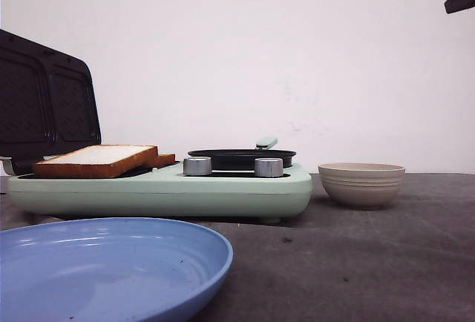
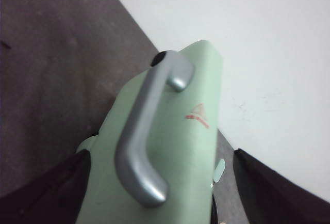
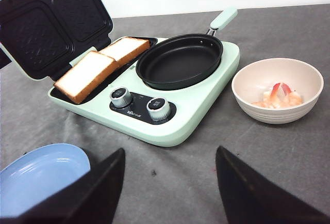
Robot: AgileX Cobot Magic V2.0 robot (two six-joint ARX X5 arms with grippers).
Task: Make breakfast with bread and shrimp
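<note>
So the 2 slices of bread point(image 3: 100, 65) are lying side by side on the open sandwich plate of the green breakfast maker point(image 3: 201, 97), lid point(image 2: 170, 146) up. Shrimp point(image 3: 277, 96) sits in the beige bowl point(image 3: 277, 114) just beside it, and the black pan point(image 3: 179, 61) has nothing in it.

Left gripper point(image 2: 160, 193) hangs right over the lid handle point(image 2: 147, 131), jaws wide open around it, gripping nothing. Right gripper point(image 3: 170, 182) is open too, holding nothing.

Looks like closing the lid is the step now: left needs to clamp that handle and swing it down.
</note>
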